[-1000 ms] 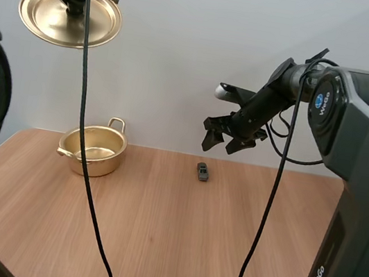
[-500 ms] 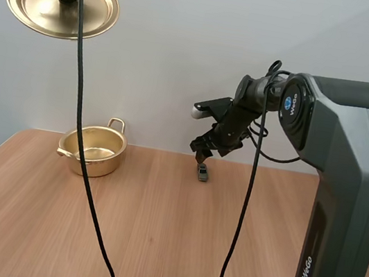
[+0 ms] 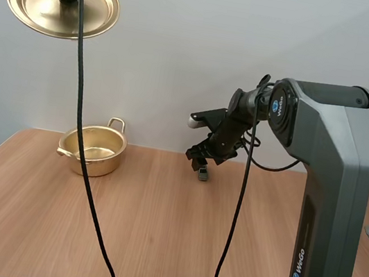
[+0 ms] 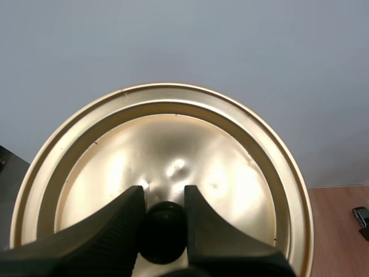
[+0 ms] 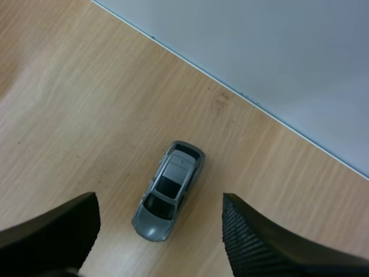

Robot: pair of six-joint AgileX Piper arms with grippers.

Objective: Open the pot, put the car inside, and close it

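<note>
Pot [image 3: 92,151] mouth unobstructed; lid [image 3: 61,5] held high, clear of it. Bare bench [image 3: 155,232] surrounds car [image 5: 167,199], which sits between the spread fingers of right end effector [image 3: 201,159].

At the frame's right, the right arm [image 3: 322,202] is a dark grey, boxy casing with rounded corners, a round blue badge [image 3: 278,105] and white "WeGo" lettering [image 3: 299,262]. The right end effector [image 3: 200,158] has black fingers [image 5: 259,242], ribbed inside.

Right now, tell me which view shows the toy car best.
Right wrist view: the grey toy car lies whole on the table, seen from above. The high view has it small, below the right gripper; the left wrist view catches a sliver past the lid.
</note>
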